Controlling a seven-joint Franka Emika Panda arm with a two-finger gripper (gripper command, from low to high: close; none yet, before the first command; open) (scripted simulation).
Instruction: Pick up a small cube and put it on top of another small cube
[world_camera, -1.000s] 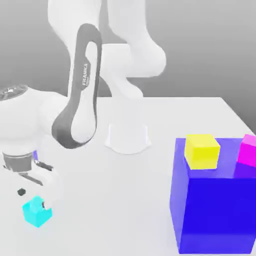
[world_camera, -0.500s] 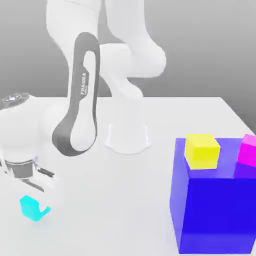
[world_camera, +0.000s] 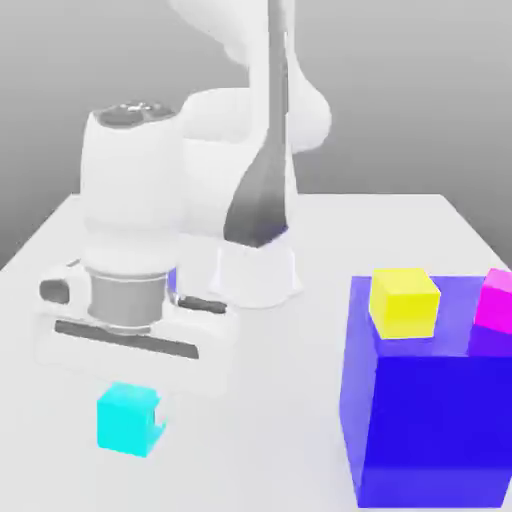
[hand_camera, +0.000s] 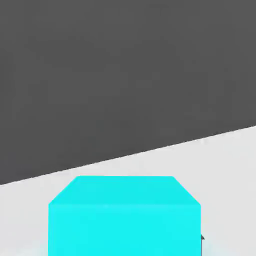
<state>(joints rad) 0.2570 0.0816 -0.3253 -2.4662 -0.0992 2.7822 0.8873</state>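
One small plain cyan cube (world_camera: 129, 419) sits between the closed-in fingers of the white two-finger gripper (world_camera: 135, 400), which hangs under the hand and clamps the cube. The hand view has the cube (hand_camera: 124, 215) close under the camera, squarely in the grip. From the fingers, the small plain magenta cube (world_camera: 495, 298) lies well apart toward the exterior view's right and higher, resting on the big blue block (world_camera: 430, 400) beside a small yellow cube (world_camera: 404, 302). Judging by this, the carry must rise and cross rightward, past the yellow cube.
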